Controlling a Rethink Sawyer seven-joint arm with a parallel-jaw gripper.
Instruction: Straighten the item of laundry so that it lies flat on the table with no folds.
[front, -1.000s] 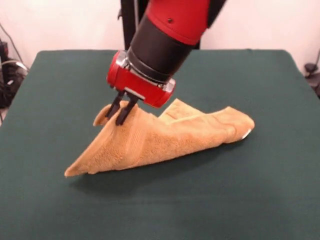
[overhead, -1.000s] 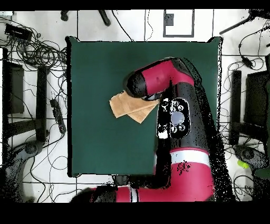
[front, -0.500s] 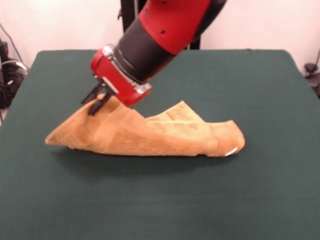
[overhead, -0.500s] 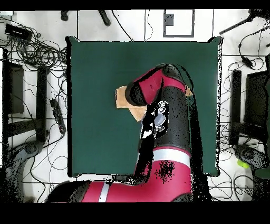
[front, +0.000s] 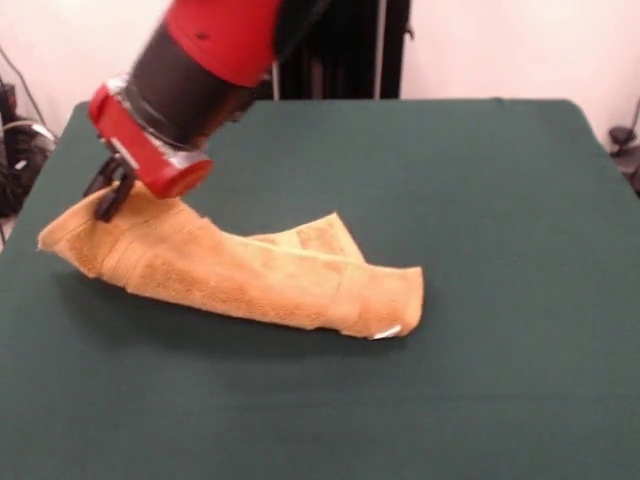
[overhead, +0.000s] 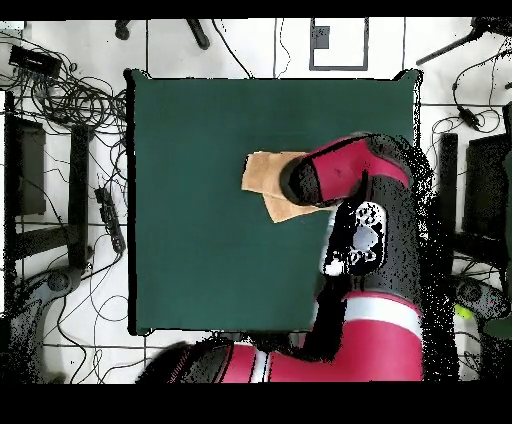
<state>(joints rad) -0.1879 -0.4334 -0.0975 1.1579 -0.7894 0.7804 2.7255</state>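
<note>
A: Largest first?

B: Dark green table (front: 500, 200), felt-like top, far bigger than anything lying on it. Seen from above as a green rectangle (overhead: 200, 180) ringed by floor cables (overhead: 70, 95).

A: Next down?

B: Red and black Sawyer arm (front: 200, 50), slanting in from the top toward the left edge in the front view. In the overhead view, covering the table's right part (overhead: 365, 230).

A: And the laundry?

B: Orange-tan terry towel (front: 250, 275), stretched into a long folded ridge across the left half of the table in the front view. Left end lifted, right end doubled over and resting on the felt. Far from flat. A second layer poking out behind the ridge near the middle. From above, only a tan patch (overhead: 268, 175) showing beside the arm.

A: Gripper?

B: Black-fingered gripper (front: 108, 195) at the towel's raised left end, jaws drawn close and pinching the cloth there. Hidden under the arm in the overhead view.

A: Smallest?

B: White tag (front: 388, 331) at the lower right corner of the fold, touching the table.
</note>
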